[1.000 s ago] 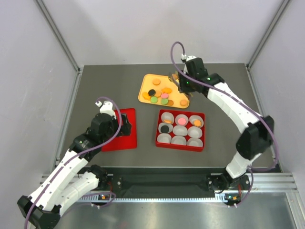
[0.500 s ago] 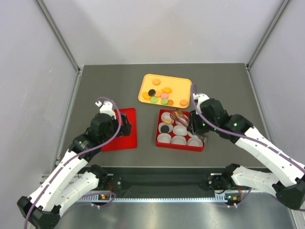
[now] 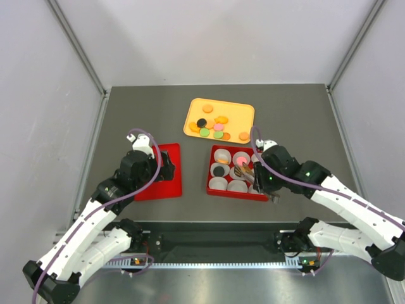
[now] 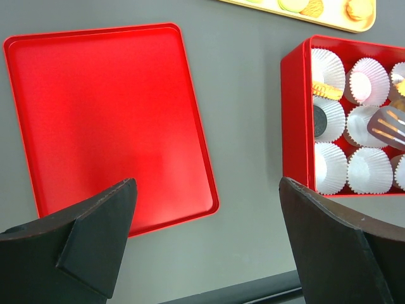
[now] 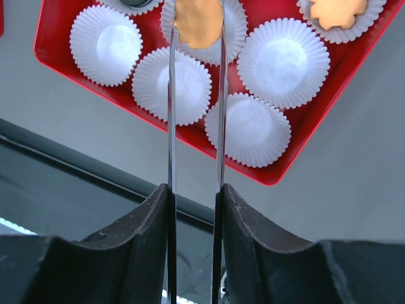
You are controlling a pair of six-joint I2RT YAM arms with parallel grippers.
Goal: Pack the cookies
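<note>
Right fingers (image 5: 142,228), swung from tray (image 3: 237,111) to box (image 4: 296,126), clenching tongs (image 4: 386,125) pinching orange cookie (image 5: 197,22); left fingers (image 4: 95,234) released. Off-centre drop risking missed cup (image 5: 235,24).

Orange, green, pink and black cookies (image 3: 214,127) lie on a yellow tray (image 3: 238,109). The red box (image 4: 295,126) holds white pleated cups (image 5: 283,62). Silver tongs (image 5: 171,114) pinch an orange cookie (image 5: 197,22). Plain red lid (image 4: 107,114), grey tabletop (image 3: 145,114).

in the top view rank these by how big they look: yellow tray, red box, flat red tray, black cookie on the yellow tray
1-2. red box and yellow tray: about alike, can't rank
3. flat red tray: slightly smaller, partly covered by the left arm
4. black cookie: by far smallest
</note>
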